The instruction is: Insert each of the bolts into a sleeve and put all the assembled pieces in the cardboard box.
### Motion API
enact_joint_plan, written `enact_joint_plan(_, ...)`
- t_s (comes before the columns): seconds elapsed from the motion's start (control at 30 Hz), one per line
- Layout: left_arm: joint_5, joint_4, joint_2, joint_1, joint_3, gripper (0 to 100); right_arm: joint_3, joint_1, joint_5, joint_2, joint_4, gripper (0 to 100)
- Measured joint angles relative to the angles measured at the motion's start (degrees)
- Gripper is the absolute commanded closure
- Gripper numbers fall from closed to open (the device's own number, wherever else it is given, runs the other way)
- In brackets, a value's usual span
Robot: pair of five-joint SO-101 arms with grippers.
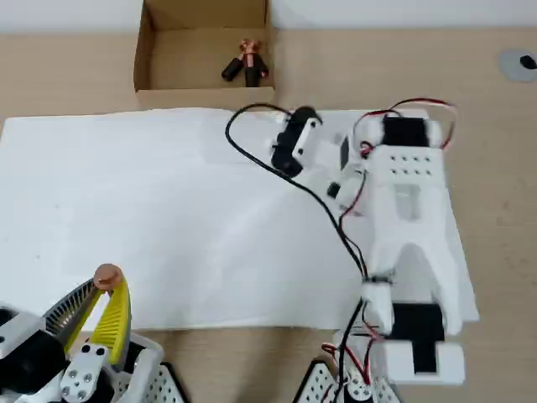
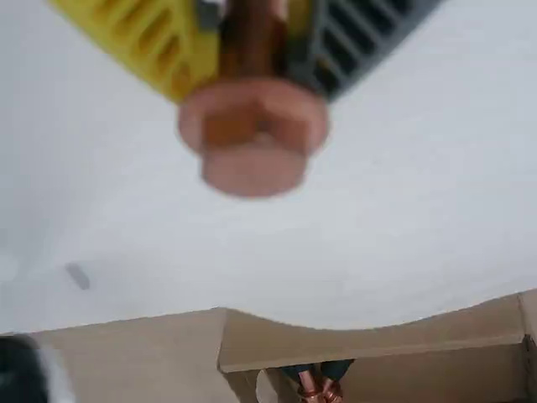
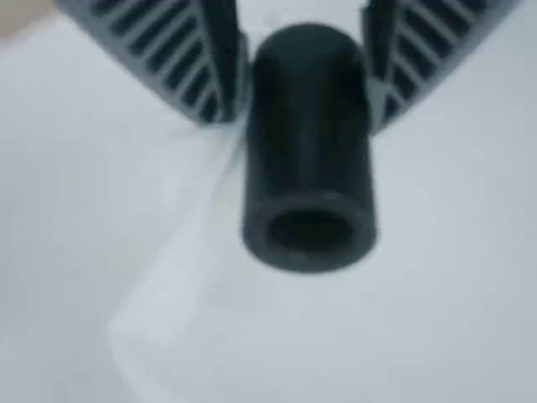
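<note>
My left gripper (image 1: 105, 292) sits near the front left corner of the white sheet, shut on a copper bolt (image 1: 107, 275) whose hex head sticks out past the tips. In the left wrist view the bolt (image 2: 252, 126) is pinched between the yellow and grey fingers of that gripper (image 2: 252, 50). My right gripper (image 3: 302, 75) is shut on a black sleeve (image 3: 306, 168), its open bore facing the camera, just above the sheet. The right arm (image 1: 403, 193) stands over the sheet's right side. The cardboard box (image 1: 147, 50) at the back holds three assembled pieces (image 1: 245, 65).
A white paper sheet (image 1: 168, 201) covers most of the table. A black cable (image 1: 277, 168) loops from the right arm across the sheet's back right. The box (image 2: 369, 348) with its pieces (image 2: 315, 384) lies beyond the sheet's far edge.
</note>
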Motion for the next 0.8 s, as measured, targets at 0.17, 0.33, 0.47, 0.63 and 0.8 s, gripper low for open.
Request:
enact_joint_plan(0.17,0.0,0.0,0.0,0.0,0.0,99,-0.6,0.0,0.0,12.4,-4.4,98.8)
enact_joint_plan(0.33,0.0,0.0,0.0,0.0,0.0,99,-9.0,0.0,0.0,25.2,-4.9,98.8)
enact_joint_plan(0.47,0.0,0.0,0.0,0.0,0.0,99,-17.4,0.0,0.1,34.1,-1.7,96.5)
enact_joint_plan(0.63,0.0,0.0,0.0,-3.3,0.0,99,-27.5,-0.4,0.1,41.8,4.5,74.4)
enact_joint_plan(0.8,0.0,0.0,0.0,-6.8,0.0,99,-32.7,-1.3,0.1,43.4,8.9,71.6)
